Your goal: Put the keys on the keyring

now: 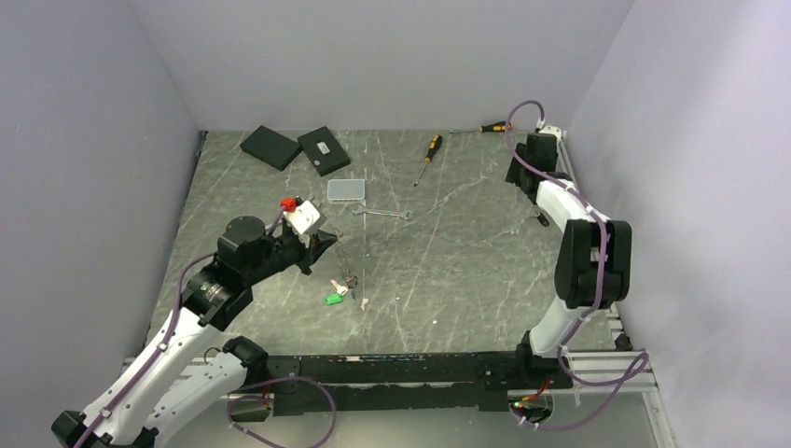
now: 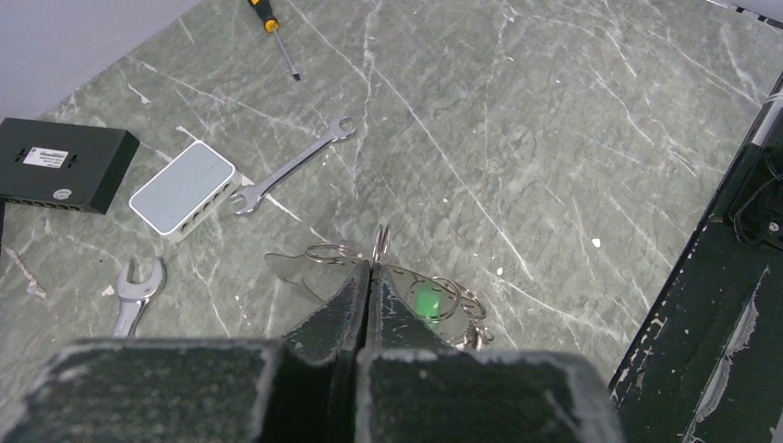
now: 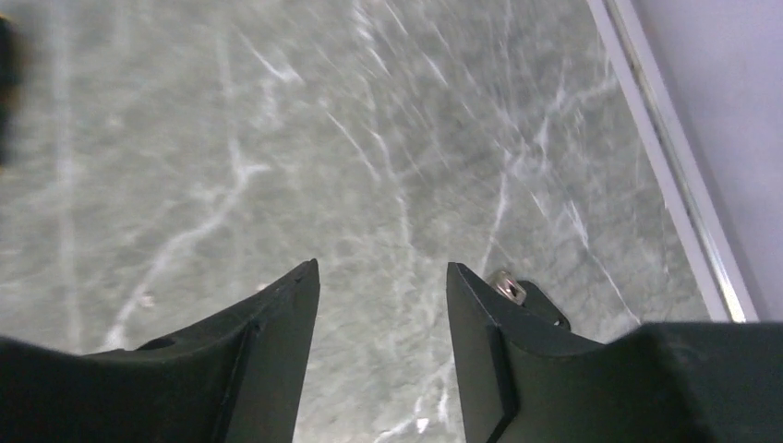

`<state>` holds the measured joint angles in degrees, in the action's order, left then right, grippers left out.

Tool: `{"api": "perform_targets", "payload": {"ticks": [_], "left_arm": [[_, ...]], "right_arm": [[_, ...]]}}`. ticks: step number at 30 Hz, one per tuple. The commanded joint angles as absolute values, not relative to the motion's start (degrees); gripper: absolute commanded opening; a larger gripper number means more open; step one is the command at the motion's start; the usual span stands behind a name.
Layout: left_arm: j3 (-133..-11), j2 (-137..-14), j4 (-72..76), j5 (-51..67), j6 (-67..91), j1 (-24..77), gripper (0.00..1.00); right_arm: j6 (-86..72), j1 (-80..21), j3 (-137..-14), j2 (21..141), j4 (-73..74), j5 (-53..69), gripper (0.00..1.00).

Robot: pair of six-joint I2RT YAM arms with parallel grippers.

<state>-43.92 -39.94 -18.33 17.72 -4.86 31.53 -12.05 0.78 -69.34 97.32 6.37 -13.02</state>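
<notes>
left gripper clenched on the keyring wire, just nearside of the spanner, keys dangling below. right gripper released (nothing between its fingers). hazard: thin wire may pivot in the pinch, misaligning threading.

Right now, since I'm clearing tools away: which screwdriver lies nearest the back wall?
The right-hand screwdriver, lying sideways along the back wall beside the right arm. The other screwdriver sits farther forward, tip pointing toward the near edge.
</notes>
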Motion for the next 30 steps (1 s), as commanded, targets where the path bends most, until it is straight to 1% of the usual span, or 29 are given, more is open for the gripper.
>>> {"api": "perform_targets", "payload": {"ticks": [1, 3, 10, 13, 18, 20, 22, 25, 27, 30], "left_arm": [[-44.2, -39.1, -14.8, 18.8, -4.3, 31.6, 0.0], [-44.1, -38.8, -14.8, 18.6, -4.2, 31.6, 0.0], [-44.0, -39.4, -14.9, 18.2, -4.4, 31.6, 0.0], [-43.9, -39.7, -14.8, 18.0, -4.3, 31.6, 0.0], [-43.8, -40.1, -14.4, 18.4, -4.2, 31.7, 0.0], [-43.9, -40.3, -14.5, 18.5, -4.3, 31.6, 0.0], [-43.8, -40.3, -14.5, 18.4, -4.2, 31.6, 0.0], [-43.8, -40.3, -14.2, 18.5, -4.1, 31.6, 0.0], [-43.7, -40.5, -14.1, 18.6, -4.0, 31.6, 0.0], [-43.7, -40.9, -14.0, 18.8, -4.0, 31.7, 0.0]], "right_arm": [[-12.1, 6.4, -70.5, 103.1, 10.2, -11.1, 0.52], [-11.7, 9.1, -72.2, 105.6, 12.8, -7.7, 0.48], [-6.3, 12.1, -81.6, 113.4, 22.6, -6.4, 0.42], [-5.9, 12.5, -81.9, 114.6, 23.6, -5.7, 0.39], [-5.6, 12.5, -81.8, 115.7, 23.4, -5.6, 0.29], [-5.7, 12.5, -82.0, 115.4, 23.9, -6.0, 0.29], [-5.8, 12.5, -81.5, 114.5, 23.7, -5.6, 0.32], [-5.5, 12.6, -81.0, 114.3, 23.8, -6.0, 0.32], [-5.4, 12.5, -81.1, 115.0, 24.3, -6.6, 0.28], [-5.3, 12.5, -80.9, 115.5, 24.5, -6.8, 0.17]]}}
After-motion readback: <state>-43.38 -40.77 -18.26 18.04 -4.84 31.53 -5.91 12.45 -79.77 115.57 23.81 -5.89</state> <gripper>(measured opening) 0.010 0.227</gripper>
